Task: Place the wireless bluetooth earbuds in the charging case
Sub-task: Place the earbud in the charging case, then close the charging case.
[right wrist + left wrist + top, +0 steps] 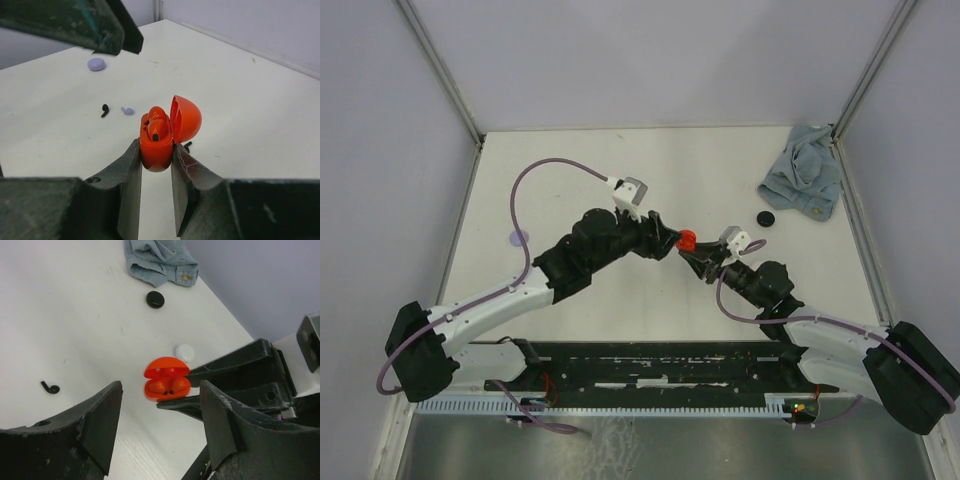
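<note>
A red charging case (157, 147) stands upright with its lid (186, 119) swung open, and my right gripper (156, 150) is shut on its body. Two red earbuds (159, 126) sit side by side in its wells, also seen as red earbuds (167, 386) in the left wrist view. My left gripper (160, 425) is open just short of the case (166, 380), with nothing between its fingers. Loose on the table lie a black earbud (104, 110), a lilac earbud (127, 110) and another black earbud (187, 146) behind my right finger. From above, the case (687, 240) sits between both grippers.
A crumpled blue cloth (805, 180) lies at the back right, with a black disc (767, 217) beside it. A white disc (185, 351) lies just beyond the case. A lilac disc (519, 239) lies at the left, near the left arm's cable.
</note>
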{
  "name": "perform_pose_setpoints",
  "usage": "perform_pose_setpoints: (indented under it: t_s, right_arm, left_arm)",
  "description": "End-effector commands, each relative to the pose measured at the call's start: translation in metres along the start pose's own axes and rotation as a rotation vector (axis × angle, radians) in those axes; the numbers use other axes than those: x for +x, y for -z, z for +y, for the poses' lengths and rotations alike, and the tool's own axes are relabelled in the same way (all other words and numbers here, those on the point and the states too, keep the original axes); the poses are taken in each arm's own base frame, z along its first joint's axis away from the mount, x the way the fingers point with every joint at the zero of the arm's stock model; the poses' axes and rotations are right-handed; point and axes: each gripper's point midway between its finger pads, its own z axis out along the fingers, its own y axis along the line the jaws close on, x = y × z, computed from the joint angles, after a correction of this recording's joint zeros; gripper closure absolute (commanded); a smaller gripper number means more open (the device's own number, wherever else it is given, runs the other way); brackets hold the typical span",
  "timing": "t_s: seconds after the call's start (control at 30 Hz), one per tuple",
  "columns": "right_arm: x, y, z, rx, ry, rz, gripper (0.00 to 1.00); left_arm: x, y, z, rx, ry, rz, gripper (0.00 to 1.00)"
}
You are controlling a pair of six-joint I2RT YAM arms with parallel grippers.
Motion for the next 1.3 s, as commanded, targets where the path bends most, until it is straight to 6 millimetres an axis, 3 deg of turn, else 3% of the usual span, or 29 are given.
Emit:
perform_pose_setpoints:
  t_s: [0.0,0.2,0.7,1.27]
  right_arm:
    - [-0.032,-0.009,0.020,-0.115,-0.012,-0.085,0.98]
    - [-0.042,-0.012,0.038,-0.222,-0.014,-0.098,0.98]
    - [-0.061,-0.015,0.058,-0.352,-0.021,-0.059,0.97]
    - [-0.042,-0.011,0.059,-0.343,-0.100,0.043,0.97]
  left_arm:
    - [-0.013,0.015,0.007,0.121,0.008,0.048,0.29]
    - [-0.011,0.027,-0.004,0.294,0.036,0.148,0.24]
    - [0.003,0.022,-0.034,0.547,0.127,0.239,0.25]
    - [-0.008,0.048,-0.048,0.627,0.079,0.187,0.30]
